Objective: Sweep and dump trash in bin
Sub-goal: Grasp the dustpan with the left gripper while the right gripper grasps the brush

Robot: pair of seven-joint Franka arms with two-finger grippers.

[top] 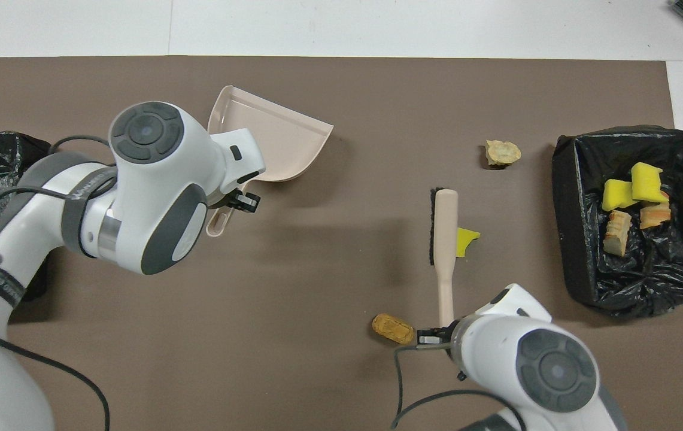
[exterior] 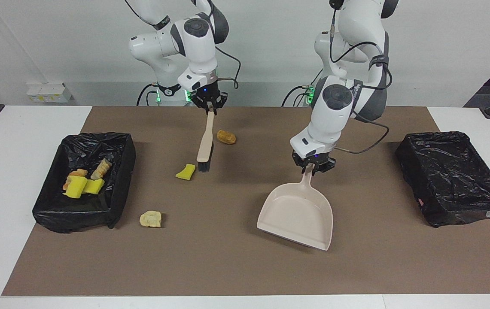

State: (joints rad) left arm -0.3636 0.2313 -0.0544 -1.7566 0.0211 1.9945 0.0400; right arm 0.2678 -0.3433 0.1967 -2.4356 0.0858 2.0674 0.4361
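Right gripper (exterior: pixel 209 107) clamped on the brush (exterior: pixel 205 146), bristles in the air near the yellow wedge (exterior: pixel 186 171); left gripper (exterior: pixel 312 166) clamped on the dustpan (exterior: pixel 297 214) handle, pan tilted to receive — two tan lumps (exterior: pixel 226 137) (exterior: pixel 150 219) loose on the mat, four pieces in the bin (exterior: pixel 56 210).

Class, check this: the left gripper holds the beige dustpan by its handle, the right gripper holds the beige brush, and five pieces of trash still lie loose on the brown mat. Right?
Not quite. Only three pieces lie loose on the brown mat: a yellow spongy wedge, a tan bread-like lump and a pale lump, as the facing view shows. The rest is right: left gripper on the beige dustpan, right gripper on the beige brush.
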